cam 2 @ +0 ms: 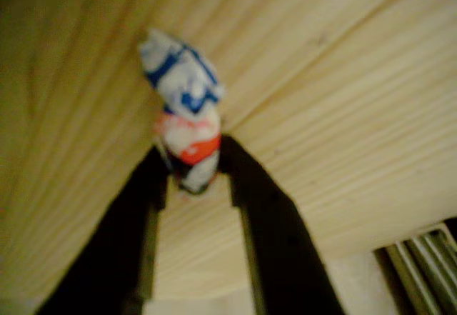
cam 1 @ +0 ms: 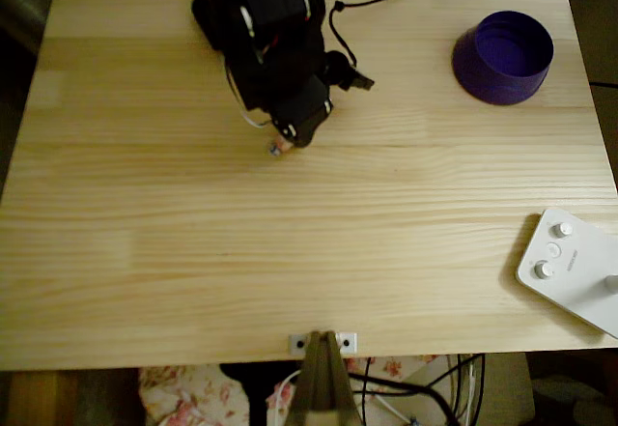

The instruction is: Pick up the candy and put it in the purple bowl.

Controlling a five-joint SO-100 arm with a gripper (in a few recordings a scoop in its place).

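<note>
Pale wooden table [cam 1: 290,252], my gripper [cam 2: 194,159] low over it.
My two fingertips pinch the candy [cam 2: 187,122]; the purple bowl [cam 1: 503,57] sits well apart.

Overhead looks straight down on the table [cam 1: 309,252]; wrist camera hovers close above it.

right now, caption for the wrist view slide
Black gripper pinching the wrapped candy between its fingertips, just above the wooden table.
</note>
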